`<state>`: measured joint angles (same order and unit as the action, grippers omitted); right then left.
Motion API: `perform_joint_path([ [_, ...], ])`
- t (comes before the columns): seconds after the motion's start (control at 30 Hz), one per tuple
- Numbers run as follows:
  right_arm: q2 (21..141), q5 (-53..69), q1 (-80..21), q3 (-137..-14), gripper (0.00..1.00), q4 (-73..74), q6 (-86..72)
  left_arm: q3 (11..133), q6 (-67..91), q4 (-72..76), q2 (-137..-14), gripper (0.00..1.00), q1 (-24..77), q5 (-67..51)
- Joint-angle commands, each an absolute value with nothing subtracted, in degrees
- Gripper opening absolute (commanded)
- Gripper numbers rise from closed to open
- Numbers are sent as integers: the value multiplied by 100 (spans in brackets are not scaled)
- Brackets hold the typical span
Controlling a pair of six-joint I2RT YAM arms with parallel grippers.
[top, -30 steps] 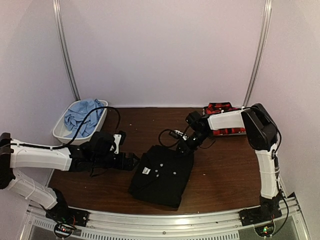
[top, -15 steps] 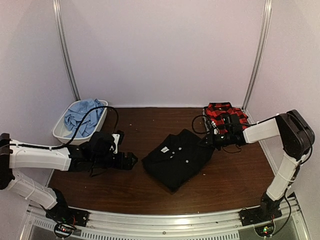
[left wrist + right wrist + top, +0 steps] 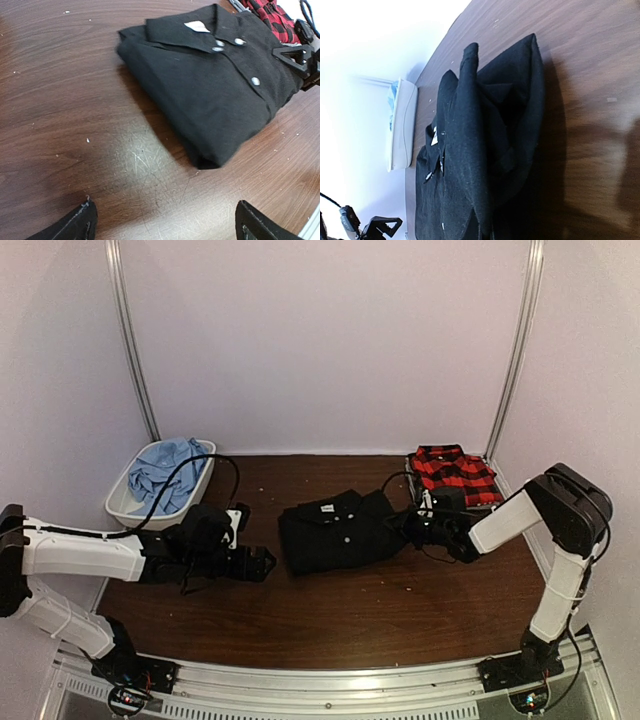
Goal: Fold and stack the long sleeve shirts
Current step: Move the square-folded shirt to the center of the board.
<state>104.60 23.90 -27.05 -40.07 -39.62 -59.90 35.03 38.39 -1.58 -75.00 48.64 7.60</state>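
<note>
Black shirt (image 3: 335, 532) is lying folded, central on the bench (image 3: 400, 620): soft, light, limp, probably sagging open if lifted by one layer, so pinching through the whole edge is looking wisest. Right jaws are clamping its right edge, fully closed; left jaws are gaping, empty.

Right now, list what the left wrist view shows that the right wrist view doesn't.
Only the left wrist view: the plaid shirt in the top right corner, and the right end effector at the edge of the black shirt. Only the right wrist view: the white bin holding the light blue shirt. Both: the folded black shirt lying on the brown table.
</note>
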Motion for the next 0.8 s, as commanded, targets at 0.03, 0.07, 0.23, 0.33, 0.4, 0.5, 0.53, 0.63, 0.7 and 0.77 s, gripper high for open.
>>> perform_joint_path([
  [0.03, 10969, 2037, -3321, -4821, 6, -4343, -6228, 3630, 3730, -37, -7527, 98, 4869, 779],
  [0.07, 11011, 2045, -3390, -4887, 12, -4308, -6199, 3630, 3725, -38, -7534, 98, 4869, 781],
  [0.23, 10631, 1728, -3381, -4766, 45, -3708, -5771, 3591, 3712, -61, -7470, 98, 4869, 817],
  [0.33, 10096, 1274, -3145, -4692, 62, -2814, -5258, 3554, 3699, -91, -7384, 98, 4869, 869],
  [0.4, 9752, 1005, -2891, -4737, 69, -2269, -4913, 3544, 3685, -121, -7346, 98, 4869, 900],
  [0.5, 9388, 552, -2414, -5068, 78, -1365, -4286, 3526, 3669, -142, -7309, 98, 4868, 929],
  [0.53, 9328, 382, -2278, -5207, 80, -1124, -4090, 3525, 3673, -134, -7310, 98, 4865, 929],
  [0.63, 9367, 60, -1865, -5741, 82, -505, -3561, 3532, 3666, -121, -7340, 98, 4869, 921],
  [0.7, 9577, 27, -1549, -6142, 82, -190, -3278, 3554, 3665, -120, -7362, 98, 4869, 902],
  [0.77, 9873, 26, -1273, -6539, 82, -46, -3094, 3568, 3665, -127, -7385, 98, 4869, 885],
])
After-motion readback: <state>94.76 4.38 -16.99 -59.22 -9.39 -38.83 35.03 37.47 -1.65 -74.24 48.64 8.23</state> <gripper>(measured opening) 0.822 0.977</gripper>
